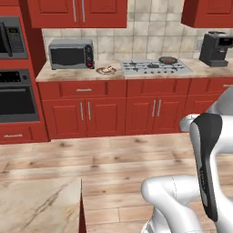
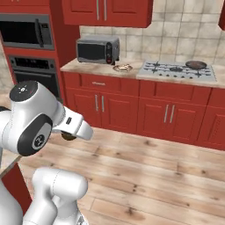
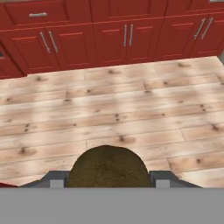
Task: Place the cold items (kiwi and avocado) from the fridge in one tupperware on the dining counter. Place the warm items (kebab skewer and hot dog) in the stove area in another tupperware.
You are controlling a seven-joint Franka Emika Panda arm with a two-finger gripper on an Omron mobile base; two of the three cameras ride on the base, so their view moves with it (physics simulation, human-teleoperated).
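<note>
Kitchen scene, rendered, seen from a mobile robot with a white arm. In the hand view, a round, fuzzy brown fruit, judged to be the kiwi (image 3: 108,167), is seen wedged between the two grey fingertips (image 3: 52,178) of the claw (image 3: 108,179), so the claw is clamped on the kiwi. Beyond it, a wooden plank floor (image 3: 131,100) and a row of red cabinet doors (image 3: 109,30) are shown. In the right base view, a small dark brown lump, probably the same kiwi (image 2: 68,136), is glimpsed just under the arm's white wrist.

At the far wall, a long kitchen counter (image 1: 68,73) is topped by a silver microwave (image 1: 71,53), a small plate (image 1: 106,70) with food on it that is too small to identify, a gas stove (image 1: 154,67) carrying a dark pan (image 1: 168,59), and a black coffee machine (image 1: 214,48). The warm items may be among these, but that cannot be told. A corner of a marble-topped table (image 1: 36,205) is seen at the lower left of the left base view.

As a judgement, the task is at an early stage: one cold item is being carried and is not yet set in a tupperware. The avocado, kebab skewer and hot dog are still to be handled, as far as can be told.
</note>
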